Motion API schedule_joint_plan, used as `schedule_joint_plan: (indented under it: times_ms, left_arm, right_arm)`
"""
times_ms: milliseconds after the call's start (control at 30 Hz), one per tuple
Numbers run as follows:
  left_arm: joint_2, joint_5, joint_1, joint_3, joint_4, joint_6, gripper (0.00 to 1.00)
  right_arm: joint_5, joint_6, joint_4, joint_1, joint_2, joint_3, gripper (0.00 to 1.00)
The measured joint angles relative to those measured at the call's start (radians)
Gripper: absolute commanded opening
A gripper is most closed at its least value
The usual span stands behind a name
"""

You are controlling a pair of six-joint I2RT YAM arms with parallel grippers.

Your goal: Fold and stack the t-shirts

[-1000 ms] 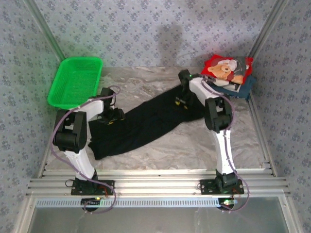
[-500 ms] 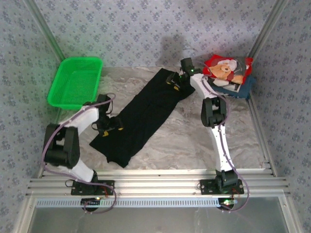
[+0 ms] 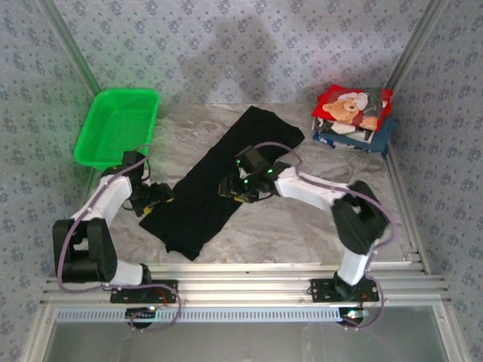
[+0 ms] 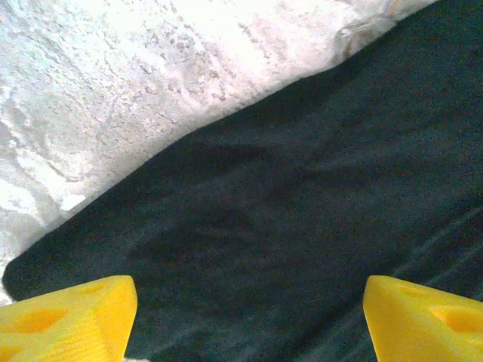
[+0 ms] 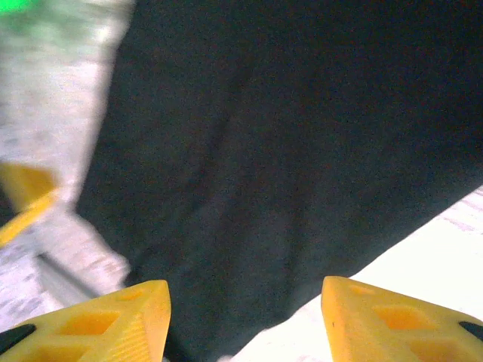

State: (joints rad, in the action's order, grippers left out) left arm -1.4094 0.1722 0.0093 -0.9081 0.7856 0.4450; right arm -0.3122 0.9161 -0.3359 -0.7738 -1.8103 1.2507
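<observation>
top: black t-shirt (image 3: 207, 211) flat, diagonal on the surface (image 3: 302, 219); folded t-shirts (image 3: 353, 113) stacked at the far right corner; my left end effector (image 3: 156, 197) at the black shirt's left edge, my right end effector (image 3: 232, 188) over its right edge | left wrist: mine spread wide, empty, black cloth beneath | right wrist: mine spread wide, empty, above the cloth's edge

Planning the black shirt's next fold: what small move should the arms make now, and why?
Probably lower both grippers onto the cloth and close. The black t-shirt lies flat as a long diagonal strip; the left gripper at its edge and the right gripper over its middle hover open, holding nothing, so a crosswise fold needs a fresh grip.
</observation>
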Motion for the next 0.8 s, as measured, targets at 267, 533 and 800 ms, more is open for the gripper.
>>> schedule_joint_plan:
  times_ms: [267,533,800]
  left_arm:
    - [-0.018,0.000,0.094,0.045,-0.034,-0.048,0.78]
    - [-0.084,0.042,0.108,0.047,-0.068,-0.063,0.75]
    - [-0.087,0.068,0.108,0.063,-0.094,-0.059,0.75]
  right_arm:
    - [0.021,0.124,0.039,-0.130,-0.130,0.030,0.55]
    - [0.110,0.160,0.045,-0.076,-0.132,0.029,0.54]
    - [0.141,0.141,-0.049,-0.022,-0.258,0.185,0.52]
